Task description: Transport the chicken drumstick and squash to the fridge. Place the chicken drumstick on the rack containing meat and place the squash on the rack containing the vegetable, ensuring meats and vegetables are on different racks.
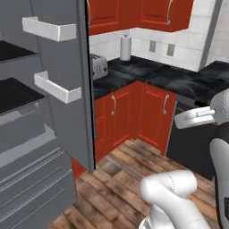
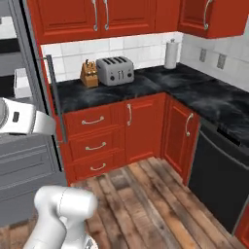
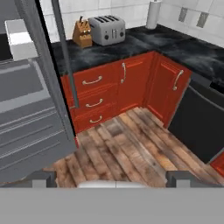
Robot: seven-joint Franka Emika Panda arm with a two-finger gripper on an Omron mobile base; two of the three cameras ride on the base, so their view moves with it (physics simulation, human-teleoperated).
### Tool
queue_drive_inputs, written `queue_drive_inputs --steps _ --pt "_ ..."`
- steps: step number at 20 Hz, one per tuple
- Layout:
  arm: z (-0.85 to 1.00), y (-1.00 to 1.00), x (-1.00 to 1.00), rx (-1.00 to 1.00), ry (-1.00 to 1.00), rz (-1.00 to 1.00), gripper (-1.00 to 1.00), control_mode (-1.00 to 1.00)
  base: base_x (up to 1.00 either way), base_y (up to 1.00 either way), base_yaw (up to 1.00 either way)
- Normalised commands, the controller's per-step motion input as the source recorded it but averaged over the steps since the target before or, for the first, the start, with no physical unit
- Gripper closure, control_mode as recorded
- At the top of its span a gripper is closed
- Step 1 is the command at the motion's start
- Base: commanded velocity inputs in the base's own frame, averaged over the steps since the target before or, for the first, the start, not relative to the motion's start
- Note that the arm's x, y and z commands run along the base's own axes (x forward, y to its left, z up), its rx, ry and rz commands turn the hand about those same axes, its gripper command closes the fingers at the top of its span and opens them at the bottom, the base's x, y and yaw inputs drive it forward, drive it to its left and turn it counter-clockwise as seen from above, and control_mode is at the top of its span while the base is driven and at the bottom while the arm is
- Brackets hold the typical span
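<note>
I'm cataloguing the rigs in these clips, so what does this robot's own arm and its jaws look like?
The arm is built of smooth, rounded glossy white segments, with dark grey bands at the joints, seen at the right edge of the left base view. A white link bears a small dark rectangular marking in the right base view. The gripper ends in two small dark grey, blocky finger tips. No cables are visible.

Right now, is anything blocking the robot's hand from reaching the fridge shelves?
Nothing visible does. The fridge door stands swung open, leaving the black shelves exposed. The gripper is open and empty, looking toward the wooden floor and red cabinets.
</note>
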Motion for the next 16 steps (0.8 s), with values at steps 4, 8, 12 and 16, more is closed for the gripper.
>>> queue_drive_inputs --steps 4,8,12,16 --pt "0.00 0.00 0.00 0.00 0.00 0.00 -1.00 1.00 0.00 0.00 -1.00" --pt "0.00 0.00 0.00 0.00 0.00 0.00 -1.00 1.00 0.00 0.00 -0.99" --pt "0.00 0.00 0.00 0.00 0.00 0.00 -1.00 1.00 0.00 -0.15 -0.90" --pt "0.00 0.00 0.00 0.00 0.00 0.00 -1.00 1.00 0.63 -0.46 -0.51"
